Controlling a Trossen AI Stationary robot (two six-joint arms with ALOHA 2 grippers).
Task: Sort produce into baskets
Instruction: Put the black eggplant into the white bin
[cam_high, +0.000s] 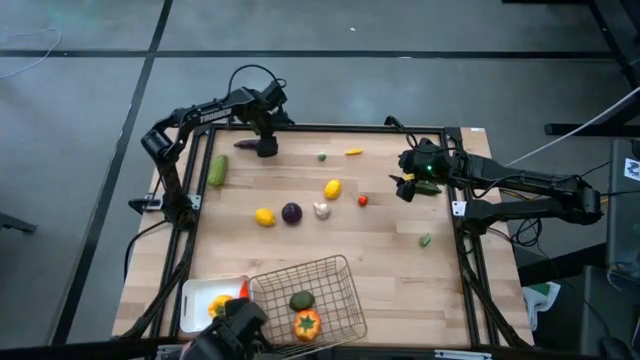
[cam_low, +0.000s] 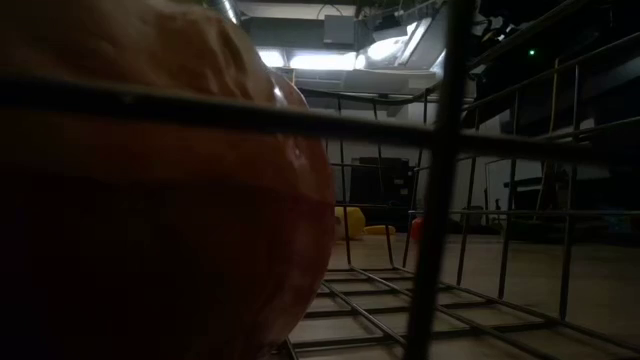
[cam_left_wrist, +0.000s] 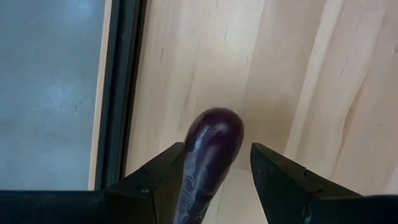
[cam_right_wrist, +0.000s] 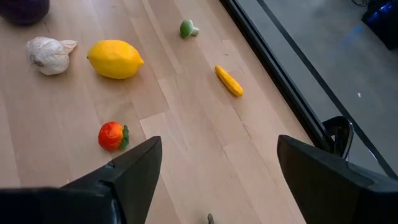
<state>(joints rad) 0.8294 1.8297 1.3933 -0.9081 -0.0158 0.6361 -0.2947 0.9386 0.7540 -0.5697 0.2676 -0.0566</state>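
Orange pepper (cam_high: 307, 323) and green piece (cam_high: 302, 300) in wire-mesh basket (cam_high: 343, 272), yellow pepper (cam_high: 219, 304) in white tray (cam_high: 193, 292)

Bare wood lies between the scattered lemon (cam_high: 332, 188), garlic (cam_high: 321, 210) and onion (cam_high: 291, 212) — tight gaps.

Eggplant (cam_left_wrist: 208, 155) lower end hidden between jaws, orange pepper (cam_low: 150, 190) blocking most of low view, purple onion (cam_right_wrist: 25, 9) cut by wrist frame edge, white tray (cam_high: 205, 297) partly covered.
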